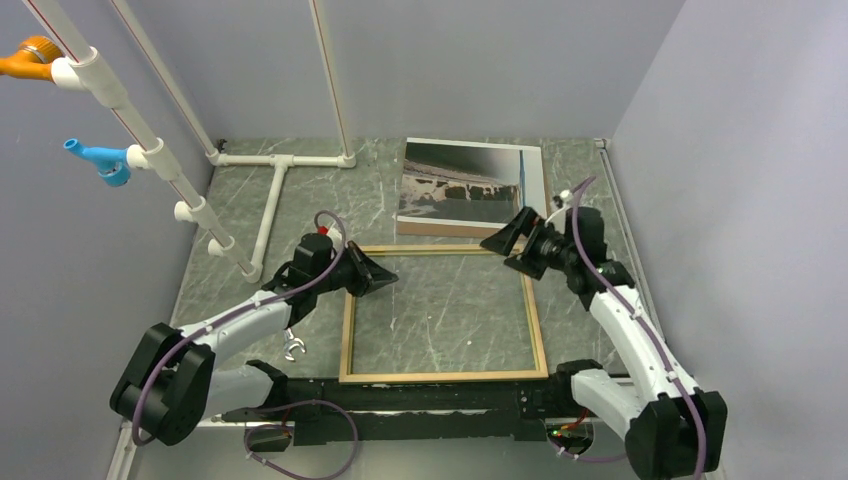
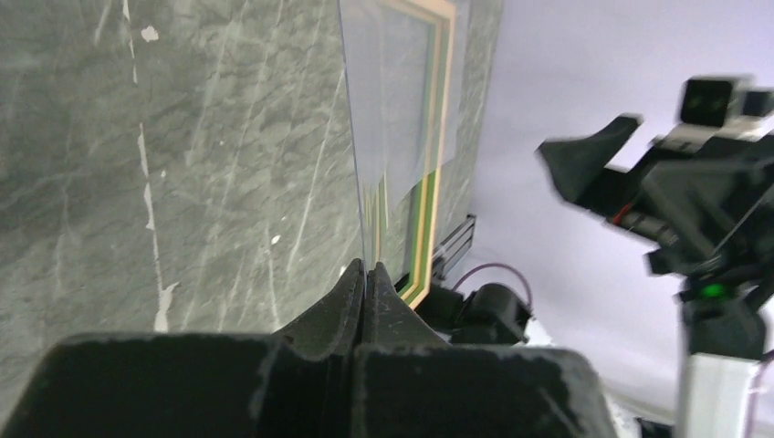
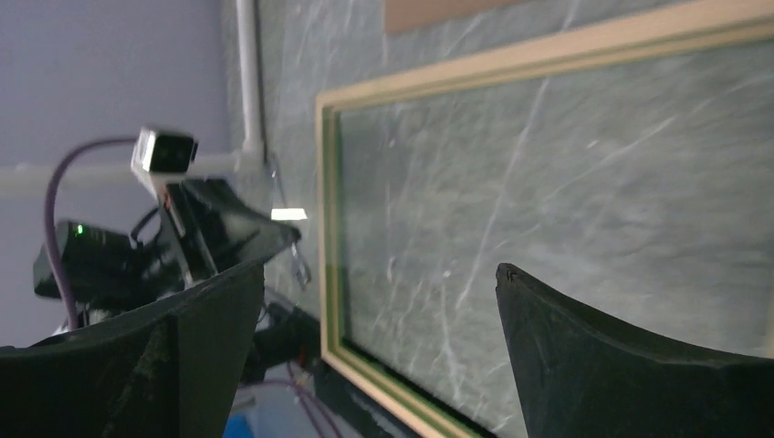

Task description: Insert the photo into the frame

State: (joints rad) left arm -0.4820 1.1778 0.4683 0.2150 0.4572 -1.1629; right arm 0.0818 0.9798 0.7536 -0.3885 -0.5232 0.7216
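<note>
Pipe rack: at the far left I see a white pipe rack (image 1: 270, 205) standing on the green marbled tabletop (image 1: 300, 190). An orange clip (image 1: 25, 57) and a blue clip (image 1: 100, 160) sit on its slanted bar.
Left end effector: my left end effector (image 1: 390, 278) reaches in over the frame's far left corner with its fingers pressed together. In the wrist view the thin edge of a clear pane (image 2: 354, 137) runs straight out from between the fingertips (image 2: 351, 283), so I read it as pinched there.
Clear pane: it stands away from the tabletop, and the tan and green border shows faintly through it.
Frame: the frame (image 1: 445, 377) lies flat in the middle of the tabletop, in front of both arm bases, tan wood face up. The marble shows through its opening.
Photo: the photo (image 1: 460, 180) lies picture side up beyond the frame's far rail, outside the frame, with its blue stripe and white margin on the right. It rests on a brown backing board (image 1: 440, 229), whose near edge is just beside the far rail.
Right end effector: my right end effector (image 1: 503, 235) hangs over the frame's far right corner, fingers spread wide with nothing between them. Its wrist view shows only the frame and the marble in the gap.
</note>
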